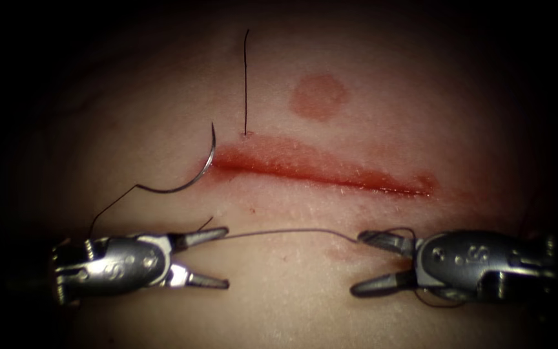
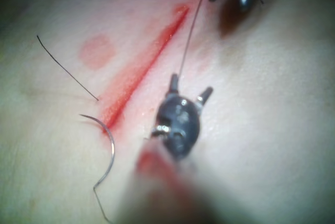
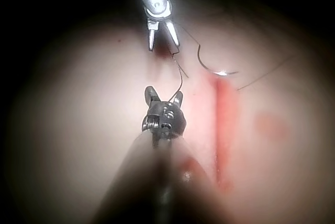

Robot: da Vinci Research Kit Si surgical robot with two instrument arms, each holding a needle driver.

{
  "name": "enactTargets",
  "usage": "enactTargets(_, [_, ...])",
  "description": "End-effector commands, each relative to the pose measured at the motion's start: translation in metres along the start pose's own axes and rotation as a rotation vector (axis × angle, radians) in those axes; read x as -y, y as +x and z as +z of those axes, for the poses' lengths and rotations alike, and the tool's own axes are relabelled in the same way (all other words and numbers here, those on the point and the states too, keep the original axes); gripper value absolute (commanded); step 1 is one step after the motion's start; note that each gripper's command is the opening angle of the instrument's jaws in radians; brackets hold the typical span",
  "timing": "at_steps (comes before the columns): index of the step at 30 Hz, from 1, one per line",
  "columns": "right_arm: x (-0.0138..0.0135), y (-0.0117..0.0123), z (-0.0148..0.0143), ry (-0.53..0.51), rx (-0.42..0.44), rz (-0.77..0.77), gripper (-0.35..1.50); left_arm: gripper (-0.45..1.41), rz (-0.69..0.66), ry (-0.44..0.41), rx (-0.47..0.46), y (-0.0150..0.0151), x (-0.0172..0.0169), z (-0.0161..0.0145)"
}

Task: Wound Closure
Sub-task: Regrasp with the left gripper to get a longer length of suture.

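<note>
The cut (image 1: 318,169) runs across the tissue (image 1: 292,310), red and wet. The curved needle (image 1: 192,178) lies free on the tissue at the cut's left end, held by neither tool. Its thread (image 1: 114,207) trails down toward my left tool (image 1: 227,256), whose jaws stand open and hold nothing. A stretch of thread (image 1: 292,231) runs from the left tool's upper jaw to the upper jaw of my right tool (image 1: 356,264), also open and empty. Both tools sit on the near side of the cut. A thread end (image 1: 246,81) rises from the tissue just above the cut.
A round red mark (image 1: 318,97) lies on the tissue beyond the cut. Thread loops (image 1: 434,302) curl around the right tool's wrist. In the left wrist view the needle (image 2: 111,150) lies beside the cut (image 2: 146,64); the right wrist view has the left tool (image 3: 157,4) opposite.
</note>
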Motion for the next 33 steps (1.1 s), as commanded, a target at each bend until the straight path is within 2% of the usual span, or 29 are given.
enactTargets(1, [0.0006,-0.0005,0.0007,0.0,-0.003,0.001,1.3,0.45,-0.001,-0.003,0.004,-0.0001,-0.0002,0.0012])
enactTargets(6, [0.001,-0.0009,0.0009,0.012,0.017,-0.007,1.31,0.42,0.028,-0.033,0.069,-0.0005,0.0001,0.0063])
enactTargets(8, [0.0014,-0.001,0.001,0.026,0.037,-0.011,1.31,0.4,0.033,-0.035,0.065,-0.0009,0.0006,0.007])
enactTargets(11, [0.0016,-0.0012,0.001,0.029,0.063,-0.015,1.31,0.39,0.035,-0.018,0.077,-0.0015,0.0014,0.007])
enactTargets(14, [0.0007,-0.0009,0.0003,0.016,0.09,-0.034,1.31,0.38,0.036,-0.002,0.094,-0.0024,0.002,0.0059])
enactTargets(23, [-0.0006,-0.0003,-0.0014,-0.098,0.211,-0.099,1.31,0.33,0.037,0.007,0.11,-0.0027,0.0018,0.0037])
enactTargets(27, [-0.0001,0.0,-0.002,-0.055,0.172,-0.099,1.36,0.33,0.035,0.008,0.114,-0.0027,0.0019,0.0038])
enactTargets(33, [0.002,0.0009,-0.0034,0.109,0.078,-0.027,1.35,0.32,0.031,0.011,0.112,-0.0025,0.0023,0.0041])
